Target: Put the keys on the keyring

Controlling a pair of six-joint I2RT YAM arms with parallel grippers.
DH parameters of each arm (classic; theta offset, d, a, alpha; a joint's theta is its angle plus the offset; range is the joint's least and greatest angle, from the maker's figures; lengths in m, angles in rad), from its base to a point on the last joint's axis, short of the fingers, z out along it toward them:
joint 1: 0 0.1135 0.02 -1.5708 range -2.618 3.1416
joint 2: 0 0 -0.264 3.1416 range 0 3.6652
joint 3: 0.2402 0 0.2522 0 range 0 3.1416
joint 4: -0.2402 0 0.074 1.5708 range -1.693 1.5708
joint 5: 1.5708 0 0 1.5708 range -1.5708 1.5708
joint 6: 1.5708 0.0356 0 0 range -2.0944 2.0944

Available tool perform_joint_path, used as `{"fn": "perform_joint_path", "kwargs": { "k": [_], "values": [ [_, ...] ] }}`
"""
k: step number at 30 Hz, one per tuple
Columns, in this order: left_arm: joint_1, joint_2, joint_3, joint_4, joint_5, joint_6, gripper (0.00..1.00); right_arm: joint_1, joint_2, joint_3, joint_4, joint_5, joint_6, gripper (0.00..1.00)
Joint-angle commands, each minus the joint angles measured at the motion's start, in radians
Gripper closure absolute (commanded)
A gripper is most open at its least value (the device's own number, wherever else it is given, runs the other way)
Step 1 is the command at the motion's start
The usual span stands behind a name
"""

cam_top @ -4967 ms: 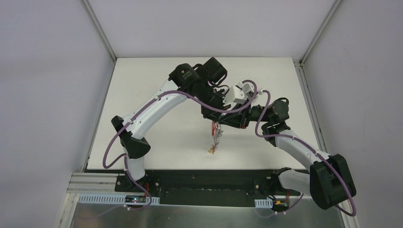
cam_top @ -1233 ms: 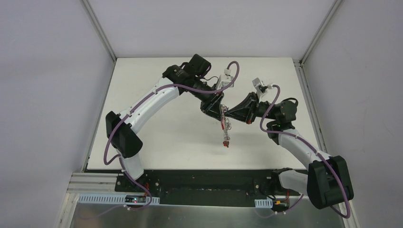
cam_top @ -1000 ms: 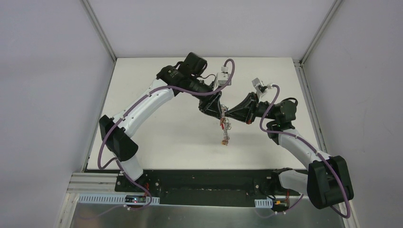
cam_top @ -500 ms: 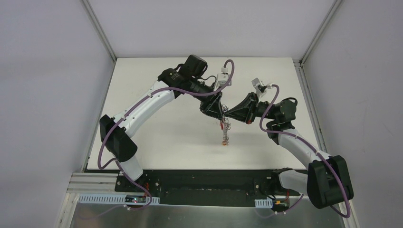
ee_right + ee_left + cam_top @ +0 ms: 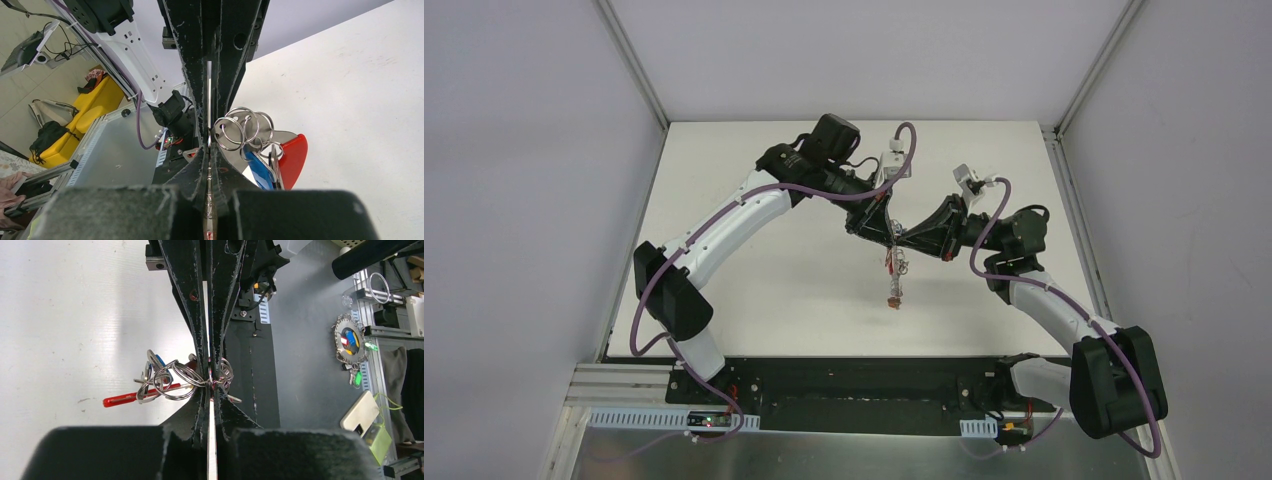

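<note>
The left pincer (image 5: 890, 233) and right pincer (image 5: 903, 238) are both clamping the keyring (image 5: 897, 272) mid-frame; uneven pulling could be tearing it loose onto the surface (image 5: 774, 280).

You are running this in a robotics lab, inside a purpose-built test cell. In the top view a plain white tabletop (image 5: 754, 260) is boxed in by blank grey panels (image 5: 524, 200) held between aluminium posts (image 5: 632, 62). Along the bottom edge lie an aluminium extrusion (image 5: 614, 382) and slotted cable ducts (image 5: 639, 420), with purple cables (image 5: 649, 310) looping along two bolted-down arms (image 5: 724, 230). Beyond the cell, the upper left of the right wrist view shows a white-edged panel, a yellow seat (image 5: 95, 107) and a dark bag (image 5: 47, 132) beside it. At the right edge of the left wrist view you see grey flooring (image 5: 305, 340) and more aluminium framing (image 5: 370, 290) carrying small hardware.
</note>
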Motion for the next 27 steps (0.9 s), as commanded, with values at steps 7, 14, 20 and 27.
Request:
{"fn": "perform_joint_path", "kwargs": {
  "k": [7,14,20,27],
  "values": [
    [-0.015,0.003,0.074,-0.079,-0.064,0.05,1.0,-0.006,-0.017,0.037,-0.048,0.017,-0.079,1.0],
    [-0.095,0.007,0.182,-0.302,-0.382,0.243,1.0,-0.009,-0.019,0.047,-0.081,0.002,-0.1,0.77],
    [-0.142,0.041,0.267,-0.38,-0.498,0.253,1.0,0.007,-0.032,0.039,-0.076,-0.022,-0.132,0.68],
    [-0.18,0.092,0.358,-0.443,-0.58,0.254,1.0,0.024,-0.045,0.035,-0.057,-0.052,-0.14,0.64]
  ]
}}
